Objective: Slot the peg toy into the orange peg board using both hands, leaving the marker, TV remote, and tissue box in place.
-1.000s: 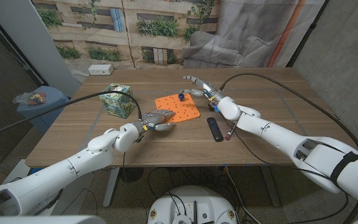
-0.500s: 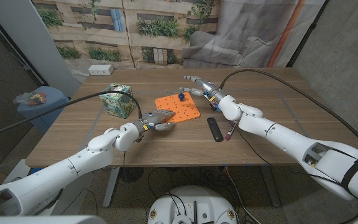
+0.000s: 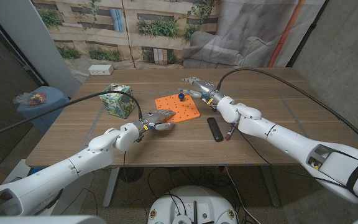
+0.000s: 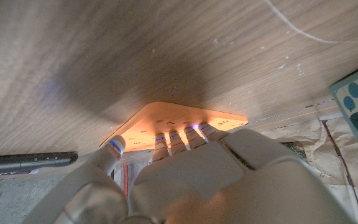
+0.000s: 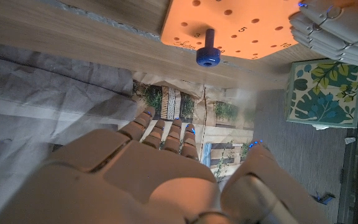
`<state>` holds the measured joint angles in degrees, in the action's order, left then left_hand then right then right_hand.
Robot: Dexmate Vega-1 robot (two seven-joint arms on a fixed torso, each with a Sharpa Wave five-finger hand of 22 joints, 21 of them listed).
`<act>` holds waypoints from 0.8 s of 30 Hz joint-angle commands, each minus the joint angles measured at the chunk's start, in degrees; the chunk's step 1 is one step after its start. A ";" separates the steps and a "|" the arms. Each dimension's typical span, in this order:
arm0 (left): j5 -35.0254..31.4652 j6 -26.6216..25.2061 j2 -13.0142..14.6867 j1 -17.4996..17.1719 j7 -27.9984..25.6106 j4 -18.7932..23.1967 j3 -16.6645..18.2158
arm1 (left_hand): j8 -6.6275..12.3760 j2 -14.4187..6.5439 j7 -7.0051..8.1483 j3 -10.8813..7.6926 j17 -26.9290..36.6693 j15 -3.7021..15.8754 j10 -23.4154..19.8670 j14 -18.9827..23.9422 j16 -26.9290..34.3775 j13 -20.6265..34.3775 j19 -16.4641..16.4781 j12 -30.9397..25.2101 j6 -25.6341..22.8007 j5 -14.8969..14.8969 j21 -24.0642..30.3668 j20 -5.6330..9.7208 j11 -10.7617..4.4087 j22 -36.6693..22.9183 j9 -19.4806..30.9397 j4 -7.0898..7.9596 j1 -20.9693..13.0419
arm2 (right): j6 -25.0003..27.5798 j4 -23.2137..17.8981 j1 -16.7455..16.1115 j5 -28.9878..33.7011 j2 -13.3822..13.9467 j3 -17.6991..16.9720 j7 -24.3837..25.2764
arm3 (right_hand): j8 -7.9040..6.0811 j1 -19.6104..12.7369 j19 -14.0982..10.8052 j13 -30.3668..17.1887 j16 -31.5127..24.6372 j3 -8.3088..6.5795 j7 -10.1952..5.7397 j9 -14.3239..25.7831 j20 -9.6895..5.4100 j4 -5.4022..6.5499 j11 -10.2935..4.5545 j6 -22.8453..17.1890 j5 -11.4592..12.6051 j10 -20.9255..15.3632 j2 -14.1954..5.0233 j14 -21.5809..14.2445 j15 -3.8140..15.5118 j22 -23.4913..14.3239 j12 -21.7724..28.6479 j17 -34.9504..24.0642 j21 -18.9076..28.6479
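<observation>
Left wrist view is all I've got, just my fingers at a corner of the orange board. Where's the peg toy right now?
Observer: The blue peg toy stands upright on the orange peg board, near its far edge. No hand holds it.
Operator: And the right hand?
Observer: The right hand hovers beyond the board's far right corner, fingers spread, holding nothing.
Operator: Is the marker out of the way?
Observer: Yes. The marker lies on the table just right of the TV remote, off the board.
</observation>
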<state>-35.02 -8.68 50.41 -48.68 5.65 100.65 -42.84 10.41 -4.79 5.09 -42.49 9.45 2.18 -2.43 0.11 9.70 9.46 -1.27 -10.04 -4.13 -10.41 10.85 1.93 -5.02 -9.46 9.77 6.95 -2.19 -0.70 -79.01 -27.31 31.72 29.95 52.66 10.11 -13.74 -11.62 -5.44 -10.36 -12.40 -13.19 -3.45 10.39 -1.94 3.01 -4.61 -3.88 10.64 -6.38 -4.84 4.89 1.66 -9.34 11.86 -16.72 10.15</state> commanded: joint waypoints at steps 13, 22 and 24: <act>-0.24 -0.57 -0.26 -0.01 -0.01 0.30 -0.34 | 0.42 -5.34 -1.19 -0.67 0.17 3.12 -2.17 2.50 0.40 0.31 0.67 -0.41 -1.78 0.07 0.18 9.42 0.51 -0.33 0.33 -0.07 -0.74 | 7.13 -3.64 0.01 8.84 0.72 2.77 -4.85 | 0.57 2.70 0.53 -0.13 -0.11 0.33 0.06 0.04 -1.04 1.64 -0.82 -0.57 0.45 -0.73 -1.21 0.34 1.06 -0.18 -0.22 0.07 0.17; -0.37 -0.48 -0.16 0.15 0.31 0.37 -0.46 | 0.40 -5.30 -1.15 -0.76 0.18 3.14 -2.21 2.51 0.40 0.31 0.68 -0.42 -1.74 0.09 0.17 9.39 0.44 -0.33 0.34 -0.06 -0.74 | 7.87 -3.18 0.00 9.17 0.26 3.08 -5.71 | 0.75 3.75 0.68 -0.10 -0.15 0.51 -0.33 0.03 -0.71 2.20 -1.07 -0.96 0.51 -1.09 -1.46 0.27 0.84 -0.17 -0.28 0.21 0.21; -0.32 -0.55 -0.18 0.09 0.24 0.42 -0.40 | 0.40 -5.31 -1.18 -0.77 0.19 3.14 -2.22 2.53 0.41 0.31 0.69 -0.42 -1.74 0.09 0.17 9.39 0.48 -0.33 0.34 -0.05 -0.74 | 7.87 -3.02 0.00 9.06 0.24 3.13 -5.89 | 0.81 3.96 0.70 -0.10 -0.17 0.54 -0.38 0.03 -0.56 2.30 -1.12 -1.00 0.53 -1.16 -1.49 0.19 0.65 -0.17 -0.30 0.26 0.23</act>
<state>-35.31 -9.24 50.31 -48.67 5.65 100.90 -43.13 10.43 -4.63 5.10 -42.75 9.45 2.18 -2.43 0.11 9.56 9.46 -1.14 -10.06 -4.13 -10.41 10.66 2.05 -5.02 -9.46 9.77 7.01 -2.35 6.06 -82.25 -27.36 39.84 30.56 55.27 5.43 -13.30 -7.77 -4.93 -10.37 -12.40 -12.57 -3.78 10.40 -2.04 4.92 -5.53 -4.21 10.64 -7.29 -6.27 4.89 1.65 -9.36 11.65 -16.48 10.16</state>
